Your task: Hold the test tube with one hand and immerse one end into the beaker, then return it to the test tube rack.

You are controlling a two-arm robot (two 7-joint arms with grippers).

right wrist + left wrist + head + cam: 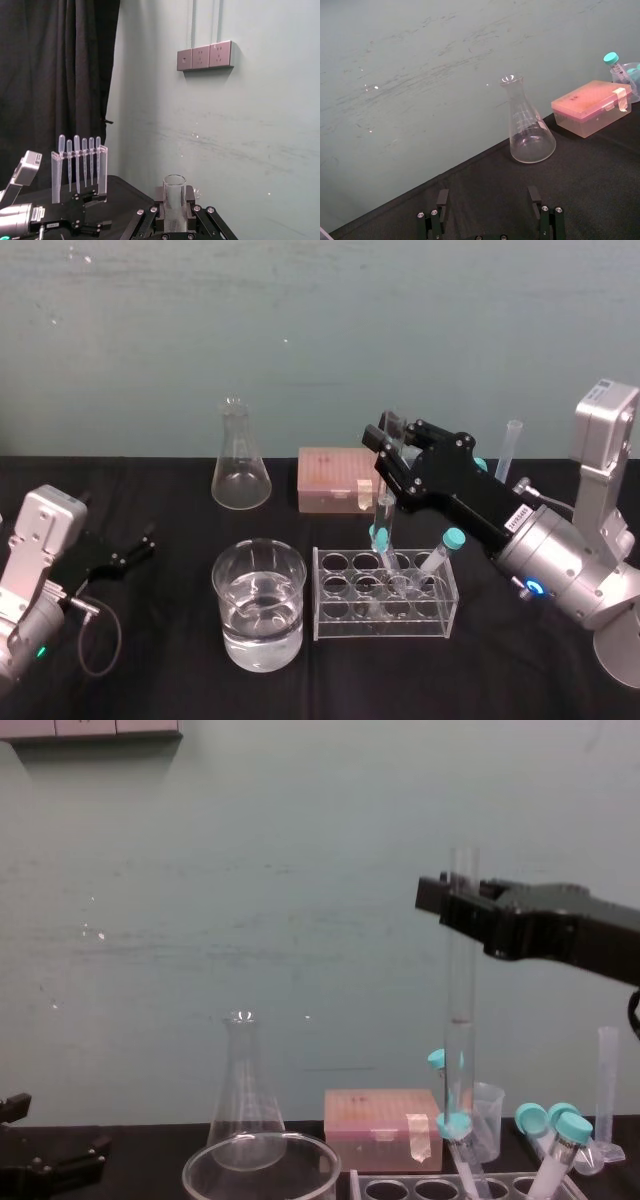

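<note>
my right gripper (385,458) pinches the test tube (461,970) upright over the test tube rack (330,592), tip obscured; left gripper (488,194) sits spread.

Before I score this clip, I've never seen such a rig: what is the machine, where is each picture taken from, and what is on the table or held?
This is a two-armed robot. One picture looks down from its head, one looks across from its chest, one comes from each wrist. On the black table stand a beaker of clear liquid, a test tube rack with teal-capped tubes, a conical flask, a pink box and a graduated cylinder. The right gripper reaches over the rack, its jaws shut on a long open test tube held upright; whether its bottom sits in a hole I cannot tell. The left gripper rests low at the left, jaws open and empty.
</note>
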